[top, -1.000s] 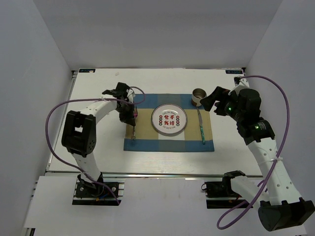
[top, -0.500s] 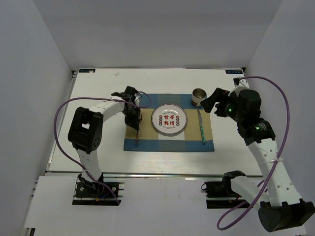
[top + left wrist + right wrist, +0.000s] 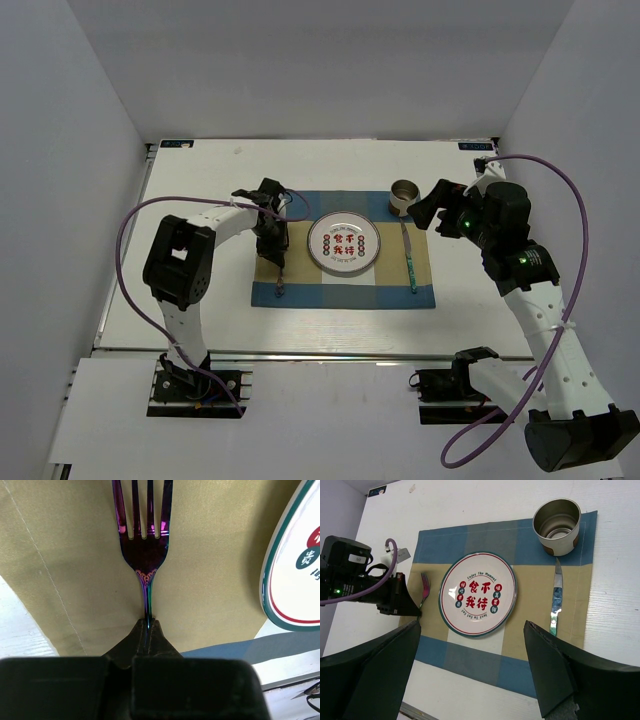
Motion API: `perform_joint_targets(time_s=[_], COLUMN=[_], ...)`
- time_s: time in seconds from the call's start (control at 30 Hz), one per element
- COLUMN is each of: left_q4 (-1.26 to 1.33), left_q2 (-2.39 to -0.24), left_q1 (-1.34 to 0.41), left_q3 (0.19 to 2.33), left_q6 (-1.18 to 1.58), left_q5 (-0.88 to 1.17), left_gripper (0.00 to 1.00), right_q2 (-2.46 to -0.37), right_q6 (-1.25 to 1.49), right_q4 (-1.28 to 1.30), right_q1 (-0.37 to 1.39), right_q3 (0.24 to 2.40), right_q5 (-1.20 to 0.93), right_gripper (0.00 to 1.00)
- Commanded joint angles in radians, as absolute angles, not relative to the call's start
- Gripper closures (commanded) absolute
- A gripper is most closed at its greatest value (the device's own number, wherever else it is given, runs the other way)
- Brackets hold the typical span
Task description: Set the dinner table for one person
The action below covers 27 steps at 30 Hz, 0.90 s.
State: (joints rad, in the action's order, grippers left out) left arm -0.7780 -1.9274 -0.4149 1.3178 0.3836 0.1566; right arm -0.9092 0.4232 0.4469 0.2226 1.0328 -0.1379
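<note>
Tableware comes one of each: one plate (image 3: 343, 243), one cup (image 3: 404, 197), one knife (image 3: 409, 257) and one fork (image 3: 145, 550), all on a single checked placemat (image 3: 340, 290) in the middle of the dinner table (image 3: 200, 200). The plate is central, with the cup at the mat's far right corner and the knife right of the plate.

The left gripper (image 3: 149, 625) pinches the fork's handle left of the plate. The right gripper (image 3: 428, 207) hangs just right of the cup, fingers spread wide and holding nothing.

The tabletop is white, with pale walls on its left, far and right sides.
</note>
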Motion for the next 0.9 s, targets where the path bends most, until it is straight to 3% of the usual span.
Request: perform_joint_targets(time_s=[0.0,0.07,0.1,0.2,0.4,0.87], left_q4=[-0.772,-0.769,-0.770,-0.767,-0.778,-0.856], left_q2=[-1.913,-1.911,-1.911,-1.907,-1.896,-1.677], left_q1=[-0.420,-0.420,-0.420,-0.420,-0.420,-0.420], left_q3=[1.347,1.345,1.345,1.345,1.358,1.414], left_q6=[0.387,0.391,0.396,0.403,0.419,0.491], left_q5=[0.143,0.143,0.140,0.137,0.121,-0.040], left_gripper=[1.00,0.99,0.90,0.74,0.53,0.28], right_q2=[-0.894,-0.896,-0.894,-0.894,-0.891,-0.850], right_q6=[0.407,0.406,0.407,0.406,0.406,0.387], right_q4=[0.434,0.434,0.431,0.434,0.439,0.529], right_q1=[0.221,0.222,0.222,0.222,0.225,0.224], right_q3=[1.038,1.040,1.040,1.040,1.045,1.098], right_q5=[-0.146,-0.147,-0.147,-0.147,-0.144,-0.097], right_gripper=[0.11,0.11,0.11,0.11,0.11,0.11])
